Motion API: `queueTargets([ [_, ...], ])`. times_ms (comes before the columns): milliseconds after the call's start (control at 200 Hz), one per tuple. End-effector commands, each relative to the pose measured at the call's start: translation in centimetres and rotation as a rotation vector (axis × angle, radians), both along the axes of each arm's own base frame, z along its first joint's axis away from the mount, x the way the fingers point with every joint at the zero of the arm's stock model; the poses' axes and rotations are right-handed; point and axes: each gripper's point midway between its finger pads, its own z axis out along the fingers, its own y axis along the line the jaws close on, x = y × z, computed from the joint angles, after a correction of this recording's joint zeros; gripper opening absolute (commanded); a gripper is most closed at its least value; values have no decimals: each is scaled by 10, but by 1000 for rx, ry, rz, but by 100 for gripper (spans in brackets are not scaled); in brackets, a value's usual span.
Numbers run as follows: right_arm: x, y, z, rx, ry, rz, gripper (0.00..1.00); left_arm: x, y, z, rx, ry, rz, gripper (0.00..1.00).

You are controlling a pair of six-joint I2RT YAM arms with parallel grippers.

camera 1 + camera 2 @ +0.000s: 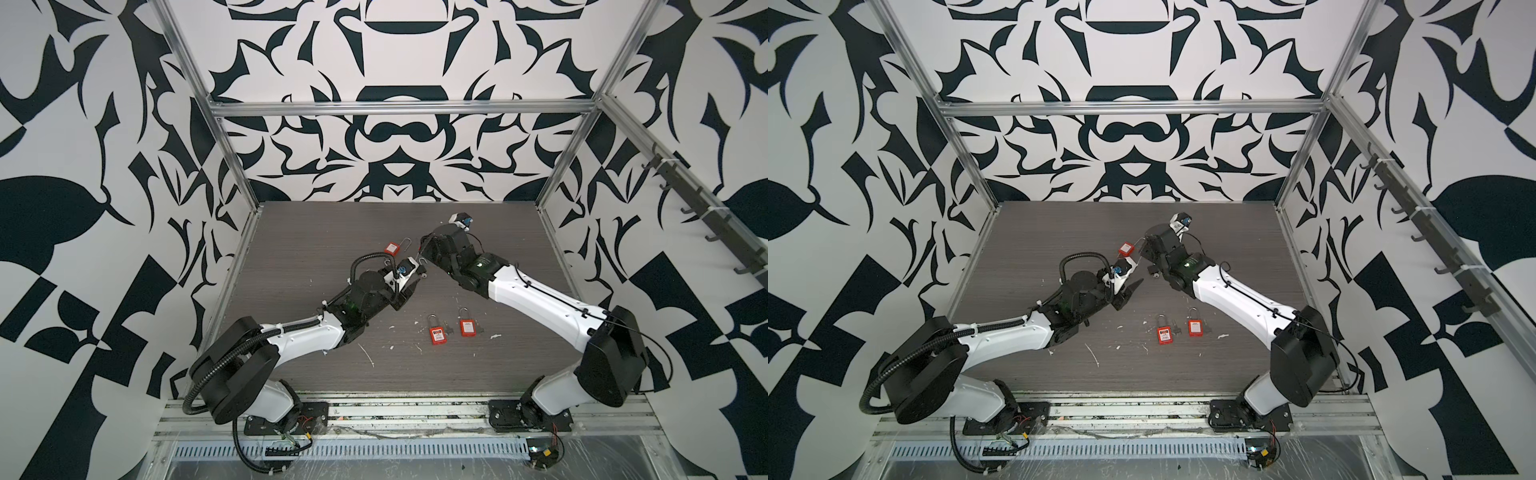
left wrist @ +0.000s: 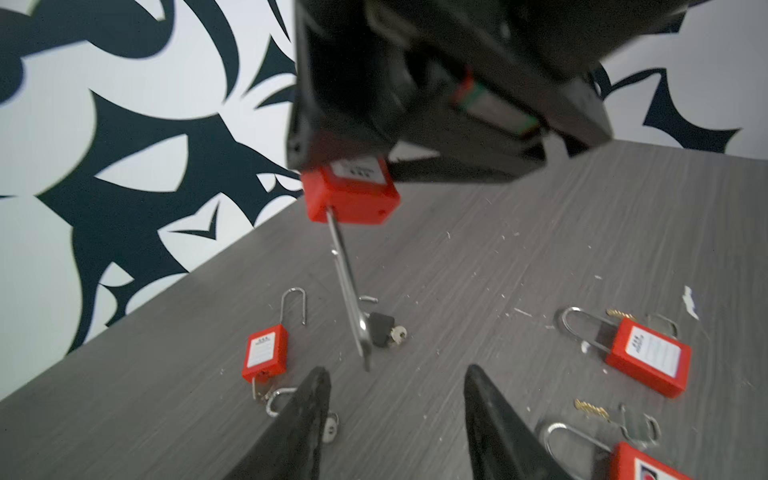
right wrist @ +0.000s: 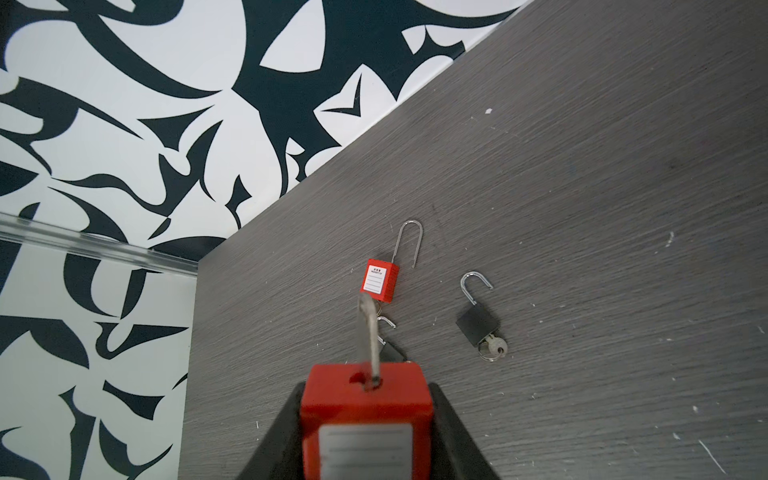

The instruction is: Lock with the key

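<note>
— What has the right gripper (image 3: 366, 392) got?

— A red padlock (image 3: 365, 415). Its boxy plastic body is pinched between two black wedge-shaped fingers (image 3: 278, 436), and there is a white label on its face. The steel shackle (image 2: 347, 286) is a long, smooth bar standing out of the body, sprung open with one leg free of its hole.

— And the left gripper (image 2: 395, 370)?

— Its tapered matt-black fingertips (image 2: 307, 415) stand apart with nothing between them. They hover over the table near that shackle's tip.

— Where is the key?

— There are several (I cannot tell which fits the held lock). A silver key (image 3: 494, 347) on a wire ring sits in the base of a small black padlock (image 3: 478, 322). That lock is squat and square, its short shackle swung open, and it lies on the table near the held lock. Just beside it lies a second red padlock (image 3: 379, 280) with a tall, narrow shackle raised and a ring at its base.

— Anything nearer the arm bases?

— A third red padlock (image 1: 436, 334) and a fourth red padlock (image 1: 468, 327) lie side by side with their labels up. A brass-bladed key (image 2: 619, 313) with a toothed edge rests by one of them, and another like it by its neighbour.

— The surface?

— The table (image 1: 324, 232) is grey laminate with a fine wood grain, flecked with white scraps.
</note>
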Motion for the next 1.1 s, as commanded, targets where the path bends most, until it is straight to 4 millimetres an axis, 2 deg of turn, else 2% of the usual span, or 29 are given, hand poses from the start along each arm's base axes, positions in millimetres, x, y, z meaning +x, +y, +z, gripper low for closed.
queueTargets([
  [0,1,-4,27,58,-75,-40,24,4,-3,23,-34,-90,36,54],
  [170,1,-4,26,62,-76,-41,23,8,-7,21,-22,-93,41,52],
  [315,0,-5,23,60,-78,-47,23,15,-8,18,-6,-88,68,42],
  [470,-3,-8,24,68,-85,-56,22,21,-7,16,6,-79,102,37],
  [665,-5,-8,18,72,-75,-57,21,21,-13,15,-2,-61,82,28],
  [810,-6,-8,22,85,-86,-59,21,18,-17,10,-3,-35,53,28],
  [960,-7,-9,24,84,-93,-62,21,16,-19,5,-2,-7,43,35],
  [1095,-9,-6,25,84,-95,-54,20,20,-18,1,20,12,66,32],
])
